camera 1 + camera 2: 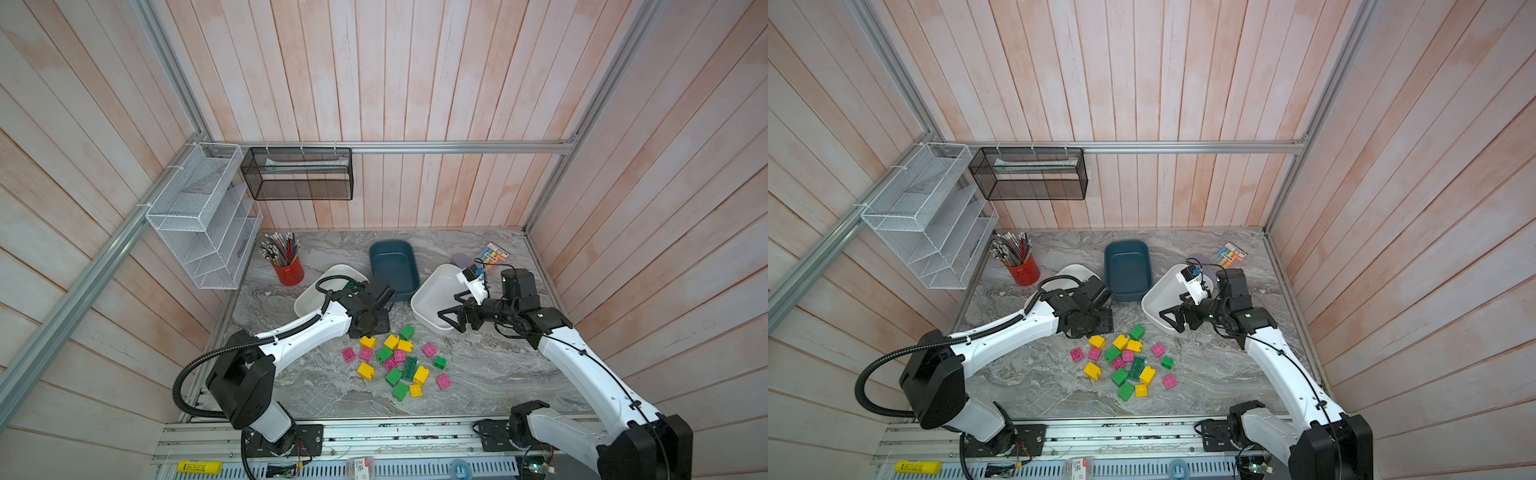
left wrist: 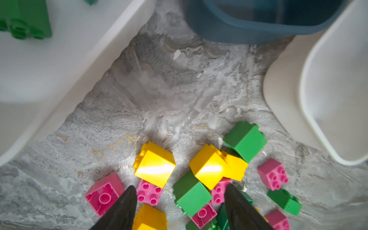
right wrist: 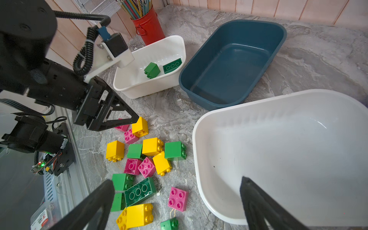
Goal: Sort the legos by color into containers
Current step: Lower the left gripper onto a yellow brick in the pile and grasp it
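Right wrist view: both sets of fingers apart, most legos loose on the surface

The right fingers (image 3: 256,205) stand wide apart with nothing between them. One hangs over the near rim of the right white tub (image 3: 278,149), the other over the edge of the heap. The legos (image 3: 152,146) lie in a loose heap of green, yellow and pink bricks on the grey marbled surface (image 3: 318,65), in front of the three tubs and touching none of them.

In the left wrist view the left fingers (image 2: 123,209) are also apart and clamp nothing. They hover above pink, yellow and green bricks on the side of the heap nearest the left white tub (image 3: 151,87).

That tub holds two pieces: a small green brick (image 3: 152,70) and a long dark green brick (image 3: 172,65), lying just beside each other toward its right end.

The teal tub (image 3: 235,65) sits between the two white ones, set a little further back
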You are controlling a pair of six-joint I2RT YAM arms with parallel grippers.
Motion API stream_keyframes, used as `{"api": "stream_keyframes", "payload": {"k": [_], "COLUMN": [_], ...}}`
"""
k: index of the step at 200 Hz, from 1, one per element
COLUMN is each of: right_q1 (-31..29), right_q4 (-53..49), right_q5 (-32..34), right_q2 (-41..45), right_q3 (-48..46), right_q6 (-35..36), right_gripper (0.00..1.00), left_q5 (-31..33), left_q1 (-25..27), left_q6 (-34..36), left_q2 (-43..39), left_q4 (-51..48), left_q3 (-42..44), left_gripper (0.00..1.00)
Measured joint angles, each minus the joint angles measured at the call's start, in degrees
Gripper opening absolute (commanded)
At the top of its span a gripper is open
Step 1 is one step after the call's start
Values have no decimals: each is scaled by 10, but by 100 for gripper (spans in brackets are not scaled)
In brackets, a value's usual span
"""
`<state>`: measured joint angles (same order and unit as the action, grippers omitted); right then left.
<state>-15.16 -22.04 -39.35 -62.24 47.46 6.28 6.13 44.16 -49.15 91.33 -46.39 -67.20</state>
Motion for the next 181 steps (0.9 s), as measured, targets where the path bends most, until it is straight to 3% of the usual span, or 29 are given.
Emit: {"api": "stream_keyframes", "payload": {"k": [124, 181], "right_q1": [0, 0], "right_q4": [-8, -7], "right_q5": [-26, -30], "right_q2": [-50, -50], "right_q3": [0, 0], "right_q6": [17, 16], "right_gripper": [98, 98], "left_q5": [15, 33], "left_q1": [10, 10], "left_q6": [-109, -128], "left_q2": [75, 105], "left_q4": [57, 61], "left_q3": [57, 52], "left_gripper": [71, 62]}}
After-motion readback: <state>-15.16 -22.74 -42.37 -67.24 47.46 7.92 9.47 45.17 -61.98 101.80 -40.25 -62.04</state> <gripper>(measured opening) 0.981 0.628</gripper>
